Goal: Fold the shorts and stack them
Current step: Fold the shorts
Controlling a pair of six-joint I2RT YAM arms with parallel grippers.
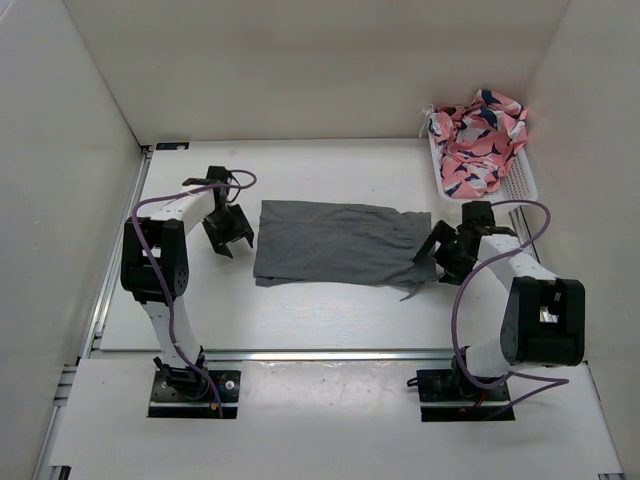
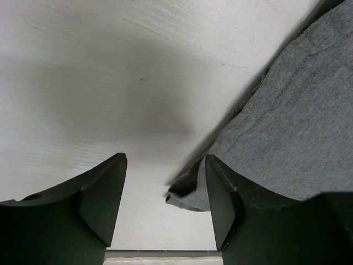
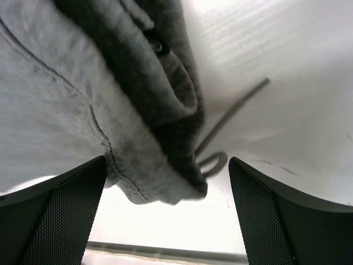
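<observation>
The grey shorts (image 1: 340, 243) lie folded in a flat rectangle in the middle of the table. My left gripper (image 1: 235, 240) stands open at their left edge. In the left wrist view a folded corner of the shorts (image 2: 287, 127) lies between the jaws of the left gripper (image 2: 165, 160), close to the right finger and not pinched. My right gripper (image 1: 435, 255) stands open at their right end. In the right wrist view the bunched waistband of the shorts (image 3: 66, 110) lies loose between the wide-apart jaws of the right gripper (image 3: 166, 161), and the thin drawstring (image 3: 231, 113) trails onto the table.
A white basket (image 1: 522, 185) at the back right holds a crumpled pink patterned cloth (image 1: 480, 135). White walls enclose the table on the left, back and right. Both arm bases are bolted at the near edge.
</observation>
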